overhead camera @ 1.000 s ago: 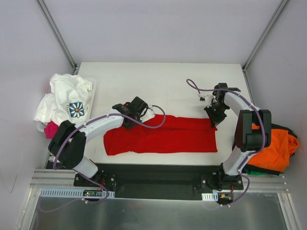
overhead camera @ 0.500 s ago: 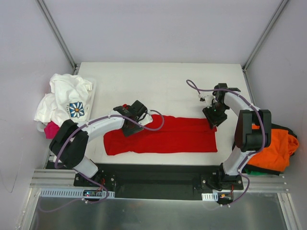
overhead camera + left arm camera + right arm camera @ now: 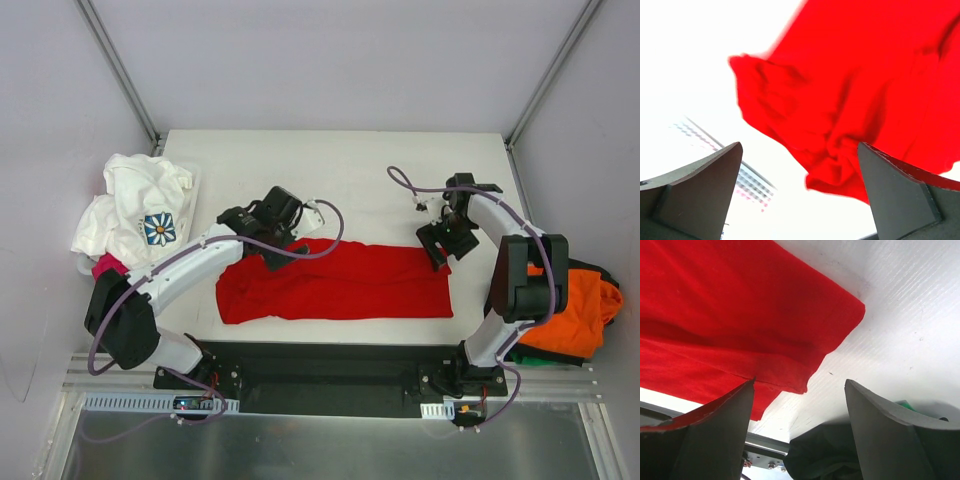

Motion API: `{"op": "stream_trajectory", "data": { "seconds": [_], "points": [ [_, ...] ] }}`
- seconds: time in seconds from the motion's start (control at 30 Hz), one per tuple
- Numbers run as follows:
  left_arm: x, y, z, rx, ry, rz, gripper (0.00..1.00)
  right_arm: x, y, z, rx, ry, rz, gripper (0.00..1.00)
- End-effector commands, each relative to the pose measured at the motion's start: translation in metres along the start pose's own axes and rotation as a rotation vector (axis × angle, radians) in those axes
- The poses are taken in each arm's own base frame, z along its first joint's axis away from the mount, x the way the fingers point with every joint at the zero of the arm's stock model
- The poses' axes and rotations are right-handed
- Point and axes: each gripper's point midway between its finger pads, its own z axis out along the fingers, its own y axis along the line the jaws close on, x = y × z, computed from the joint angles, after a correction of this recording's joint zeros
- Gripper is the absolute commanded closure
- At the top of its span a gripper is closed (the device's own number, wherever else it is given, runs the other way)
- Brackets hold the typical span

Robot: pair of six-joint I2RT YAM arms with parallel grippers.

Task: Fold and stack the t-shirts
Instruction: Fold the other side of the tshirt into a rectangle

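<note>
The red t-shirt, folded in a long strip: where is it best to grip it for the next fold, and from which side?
Probably the right end of the red t-shirt, at its corner, coming from above: it lies flat there with straight, layered edges; the left end is bunched.

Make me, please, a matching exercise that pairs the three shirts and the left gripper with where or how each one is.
Things:
1. red shirt
2. white shirt
3. orange shirt
4. left gripper

Places or states:
a. heaped at the left edge of the table
b. open, holding nothing
c. laid out as a long strip mid-table
d. piled beyond the table's right edge

Pairs: 1-c, 2-a, 3-d, 4-b
</note>
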Motion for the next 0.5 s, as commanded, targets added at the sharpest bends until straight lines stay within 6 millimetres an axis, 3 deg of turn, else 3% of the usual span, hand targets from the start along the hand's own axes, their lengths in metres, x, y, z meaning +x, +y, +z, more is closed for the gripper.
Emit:
{"op": "stream_trajectory", "data": {
  "seconds": [0.0, 0.17, 0.47],
  "points": [
    [-0.028, 0.022, -0.026, -0.06, -0.108, -0.026, 0.01, -0.004, 0.001, -0.014, 0.019, -0.024, -0.008, 0.23],
    [-0.021, 0.019, -0.009, -0.073, -0.082, -0.021, 0.01, -0.002, 0.0, -0.015, 0.025, -0.023, -0.012, 0.23],
    [0.012, 0.007, 0.042, -0.088, 0.03, 0.016, 0.01, -0.003, 0.0, -0.023, 0.037, -0.035, -0.016, 0.23]
  ]
}}
